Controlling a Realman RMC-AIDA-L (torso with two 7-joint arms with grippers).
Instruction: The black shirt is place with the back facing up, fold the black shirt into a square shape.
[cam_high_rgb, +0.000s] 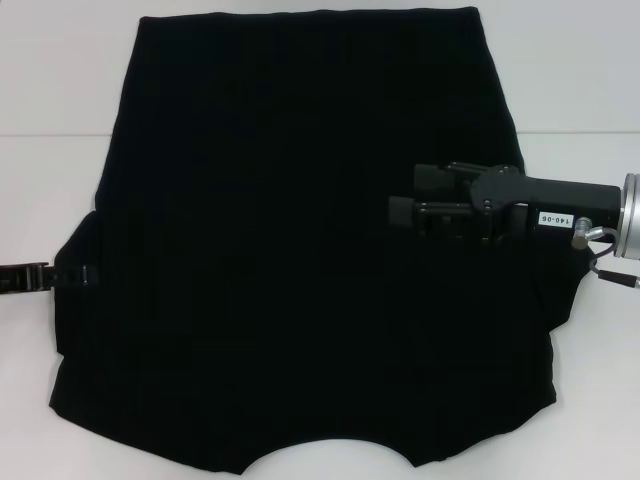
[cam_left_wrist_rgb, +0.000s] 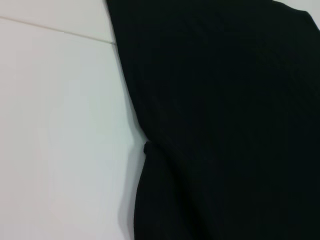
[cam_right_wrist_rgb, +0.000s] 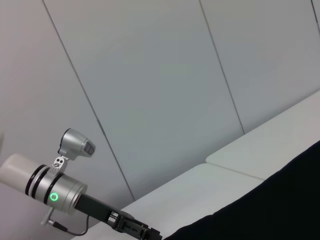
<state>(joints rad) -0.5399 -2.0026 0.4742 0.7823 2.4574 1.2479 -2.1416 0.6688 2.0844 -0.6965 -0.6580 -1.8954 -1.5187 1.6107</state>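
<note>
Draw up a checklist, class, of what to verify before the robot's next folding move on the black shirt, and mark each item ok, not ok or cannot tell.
1. Black shirt lies spread on the white table: ok.
2. Lettering hidden, plain side up: ok.
3. Left tool at the shirt's left edge: ok.
4. Left tool gripping cloth: cannot tell.
5. Right tool above the shirt's right half: ok.
6. Right tool open or shut: cannot tell.

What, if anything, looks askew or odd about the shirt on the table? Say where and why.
The black shirt lies mostly flat, but its left edge juts out where the left gripper meets it. The right gripper hovers over the right side. No tears or spills show.
</note>
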